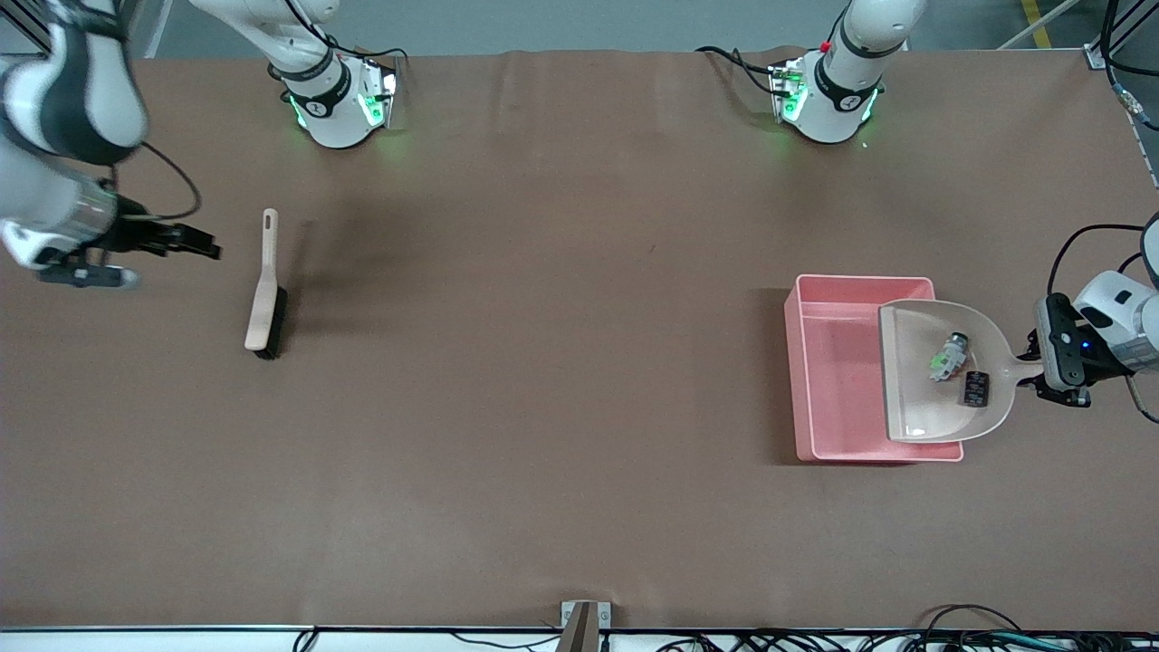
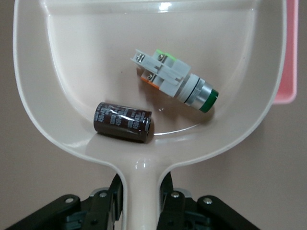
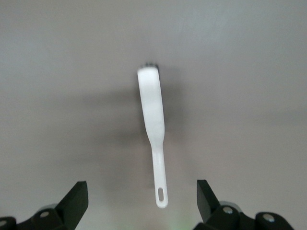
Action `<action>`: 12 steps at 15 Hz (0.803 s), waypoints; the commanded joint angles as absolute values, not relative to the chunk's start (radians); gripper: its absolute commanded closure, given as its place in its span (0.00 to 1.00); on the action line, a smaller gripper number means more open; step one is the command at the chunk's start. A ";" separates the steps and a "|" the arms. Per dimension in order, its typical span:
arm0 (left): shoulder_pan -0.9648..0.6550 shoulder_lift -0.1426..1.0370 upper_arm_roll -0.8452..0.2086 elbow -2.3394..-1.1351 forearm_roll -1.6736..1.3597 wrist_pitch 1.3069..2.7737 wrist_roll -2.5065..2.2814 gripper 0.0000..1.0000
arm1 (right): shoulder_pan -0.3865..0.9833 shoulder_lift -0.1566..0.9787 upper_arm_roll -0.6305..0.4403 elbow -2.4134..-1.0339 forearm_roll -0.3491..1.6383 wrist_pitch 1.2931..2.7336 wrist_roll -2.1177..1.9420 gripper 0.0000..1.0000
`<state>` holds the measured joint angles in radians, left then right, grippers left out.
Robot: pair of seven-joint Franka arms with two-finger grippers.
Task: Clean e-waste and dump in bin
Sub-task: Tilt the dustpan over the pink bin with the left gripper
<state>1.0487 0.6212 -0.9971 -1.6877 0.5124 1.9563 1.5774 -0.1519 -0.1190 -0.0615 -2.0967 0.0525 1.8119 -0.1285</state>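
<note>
Holding the beige dustpan by its handle, the left gripper is seen clamped shut on it over the pink bin, toward the left arm's end of the table. Both pieces of e-waste lie in the pan: the black part at five o'clock from the white-grey part. A spill is judged possible: the pan overhangs the bin's wall at three o'clock, so a tip toward the handle could send parts onto the table. At the right arm's end, the brush lies on the table, and the right gripper, jaws wide and empty, hangs at its ten o'clock. Only the left wrist view shows the white-grey part's orange band; only the right wrist view shows the open jaws.
</note>
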 commanded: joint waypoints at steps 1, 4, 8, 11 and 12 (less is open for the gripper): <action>0.999 0.529 -0.919 -1.713 0.514 1.953 1.620 1.00 | -0.169 -0.008 -0.049 -1.764 0.032 1.625 -0.111 0.00; 0.898 0.499 -0.815 -1.713 0.514 1.980 1.626 1.00 | -0.155 0.087 -0.043 -1.472 -0.008 1.530 -0.072 0.00; 0.772 0.447 -0.714 -1.720 0.509 1.996 1.626 1.00 | -0.120 0.144 -0.043 -1.323 -0.015 1.457 -0.063 0.00; 0.689 0.401 -0.629 -1.736 0.509 2.008 1.626 1.00 | -0.114 0.140 -0.043 -1.318 -0.008 1.451 -0.072 0.00; 0.652 0.387 -0.592 -1.743 0.509 2.019 1.626 1.00 | -0.117 0.132 -0.041 -1.327 -0.005 1.448 -0.083 0.00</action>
